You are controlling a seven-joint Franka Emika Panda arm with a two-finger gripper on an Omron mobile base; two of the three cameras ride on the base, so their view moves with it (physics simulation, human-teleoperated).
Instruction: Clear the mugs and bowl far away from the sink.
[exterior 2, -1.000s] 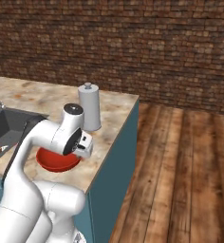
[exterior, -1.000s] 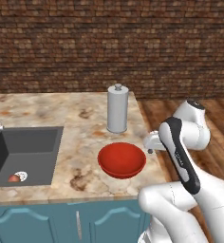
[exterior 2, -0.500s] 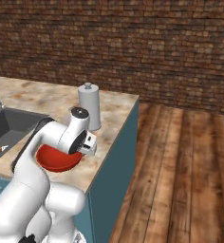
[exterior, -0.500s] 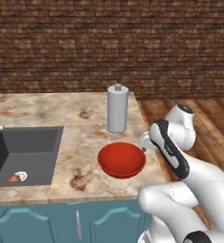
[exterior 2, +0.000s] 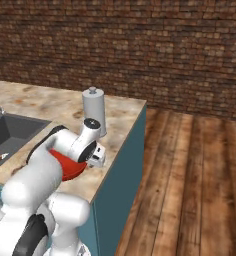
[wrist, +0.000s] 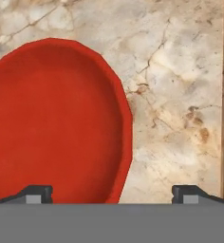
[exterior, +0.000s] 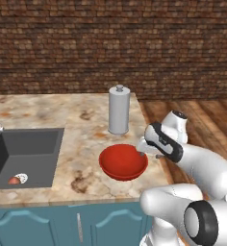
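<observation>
The gripper is seen with its jaws spread wide apart, nothing clamped between them. One fingertip stands over the red bowl, the other over bare marble counter, the bowl's rim lying between them. The bowl is set near the counter's corner, in front of the grey cylinder, well apart from the sink.

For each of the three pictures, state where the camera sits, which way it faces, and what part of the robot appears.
Left base view: behind-left, facing the counter, sink, bowl; arm rises at right.
Right base view: behind-right, facing the counter corner and floor; arm at left.
Hand view: above the bowl's rim; open pincer tips show.
All three views share the bowl.
</observation>
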